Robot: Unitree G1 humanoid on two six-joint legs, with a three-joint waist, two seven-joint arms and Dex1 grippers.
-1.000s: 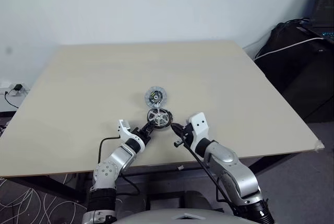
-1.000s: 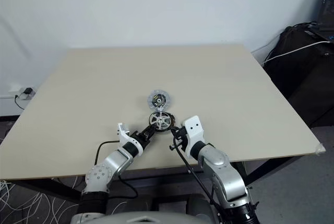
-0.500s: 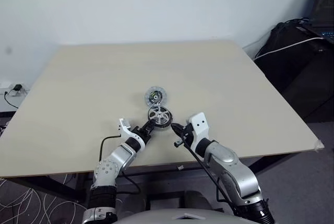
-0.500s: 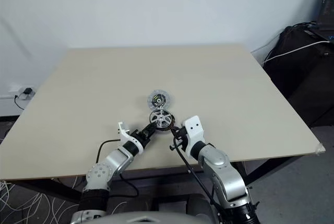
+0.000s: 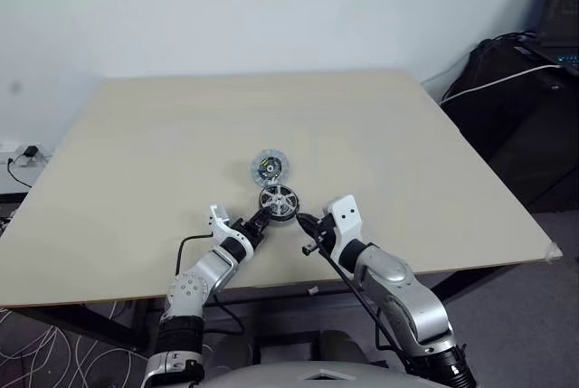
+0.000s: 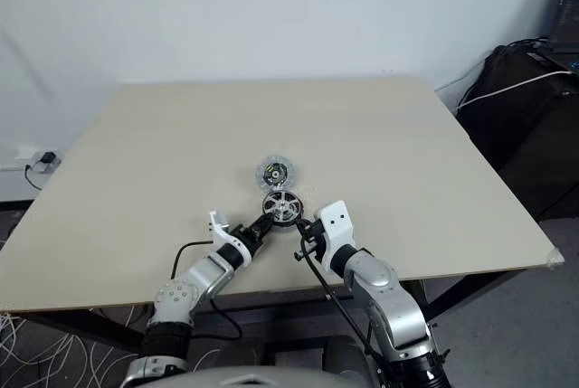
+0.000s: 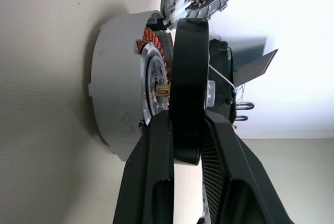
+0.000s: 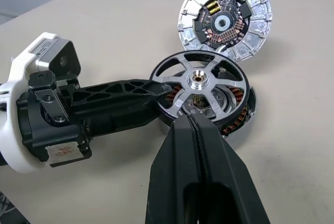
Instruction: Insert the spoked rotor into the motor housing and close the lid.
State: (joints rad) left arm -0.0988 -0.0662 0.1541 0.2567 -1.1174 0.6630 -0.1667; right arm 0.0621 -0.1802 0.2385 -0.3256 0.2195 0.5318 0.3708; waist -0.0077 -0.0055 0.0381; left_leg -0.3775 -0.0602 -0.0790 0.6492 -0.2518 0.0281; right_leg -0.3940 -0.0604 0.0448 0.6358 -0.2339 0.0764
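Observation:
The spoked rotor [image 8: 201, 84], with its dark rim and pale spokes, hangs just above the motor housing [image 7: 116, 98]. My left gripper [image 7: 188, 120] is shut on the rotor's rim. A narrow gap shows between rotor and housing, with copper windings [image 8: 237, 104] visible under the spokes. The housing rests on the table. The silvery lid [image 5: 269, 165] lies just beyond it, inner side up. My right gripper [image 5: 303, 222] is shut on nothing, its tip close to the rotor's near edge [image 8: 194, 122].
The beige table [image 5: 136, 153] stretches wide around the parts, with its front edge close behind both wrists. Off the table to the right stand dark bags [image 5: 516, 108] and a laptop [image 5: 563, 17]. Cables lie on the floor at the left.
My left forearm has shifted slightly and the rotor sits a little flatter over the housing. The right arm has not moved.

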